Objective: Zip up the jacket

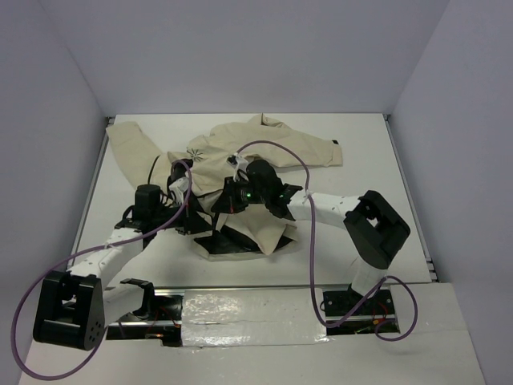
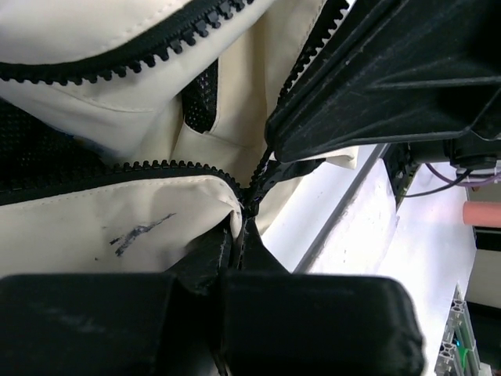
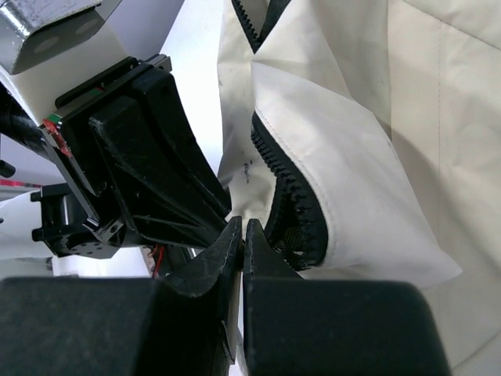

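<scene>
Now the jacket (image 1: 240, 144) lies flat on the white table (image 1: 377, 176). Its sleeves are spread out at the far side and the little star (image 1: 195, 152) faces up. Both arms reach in to the near edge of it, where the front opens.

The left gripper (image 2: 239, 239) is pressed together. It pinches the jacket right at the bottom end of the zipper (image 2: 156, 166), just where the two rows of black teeth meet. Above that spot the rows go apart, so the front is open and almost none of it is zipped.

The right gripper (image 3: 243, 231) is pressed together too, and its tip sits just beside the left one. It looks like it pinches the small pull of the zipper. But the pull is hidden between the dark fingers, so I can't be sure.

So the step in hand seems to be the very start of zipping. One gripper holds the bottom and the other has the pull. Next, the right gripper should slide away from the left one, along the teeth, toward the collar. The left one should hold tight so the cloth is pulled straight. If the cloth bunches up, the slider may get stuck.
</scene>
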Robot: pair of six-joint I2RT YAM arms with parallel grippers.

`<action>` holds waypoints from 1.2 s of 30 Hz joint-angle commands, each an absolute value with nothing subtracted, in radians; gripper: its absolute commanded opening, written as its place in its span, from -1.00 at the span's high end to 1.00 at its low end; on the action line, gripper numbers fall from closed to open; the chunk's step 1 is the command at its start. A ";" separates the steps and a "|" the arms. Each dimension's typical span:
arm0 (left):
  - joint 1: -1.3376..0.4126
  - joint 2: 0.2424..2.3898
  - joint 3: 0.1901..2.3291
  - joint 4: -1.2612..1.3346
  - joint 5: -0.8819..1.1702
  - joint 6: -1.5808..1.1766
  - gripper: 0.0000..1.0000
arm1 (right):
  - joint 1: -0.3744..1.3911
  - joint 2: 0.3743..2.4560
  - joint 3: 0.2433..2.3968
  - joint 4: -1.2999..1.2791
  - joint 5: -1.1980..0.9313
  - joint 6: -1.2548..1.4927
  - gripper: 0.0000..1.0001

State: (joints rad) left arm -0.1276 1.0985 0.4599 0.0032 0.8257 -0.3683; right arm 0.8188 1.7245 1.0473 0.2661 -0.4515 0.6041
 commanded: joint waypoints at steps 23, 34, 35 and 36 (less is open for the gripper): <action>-0.091 1.069 0.885 -0.891 0.930 0.084 1.00 | 0.775 1.897 1.531 0.258 -0.249 0.203 1.00; -0.063 1.031 1.120 -1.104 0.867 0.150 1.00 | 0.626 1.969 1.756 0.201 -0.089 0.227 1.00; -0.063 1.034 1.158 -1.118 0.859 0.155 1.00 | 0.617 1.980 1.782 0.190 -0.089 0.210 1.00; -0.060 1.041 1.184 -1.159 0.850 0.172 1.00 | 0.609 1.991 1.830 0.181 -0.078 0.206 1.00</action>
State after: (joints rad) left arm -0.0601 1.0618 1.1061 -0.9745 0.8272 0.1322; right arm 0.6704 1.9774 1.6978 0.1226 -0.2298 0.2642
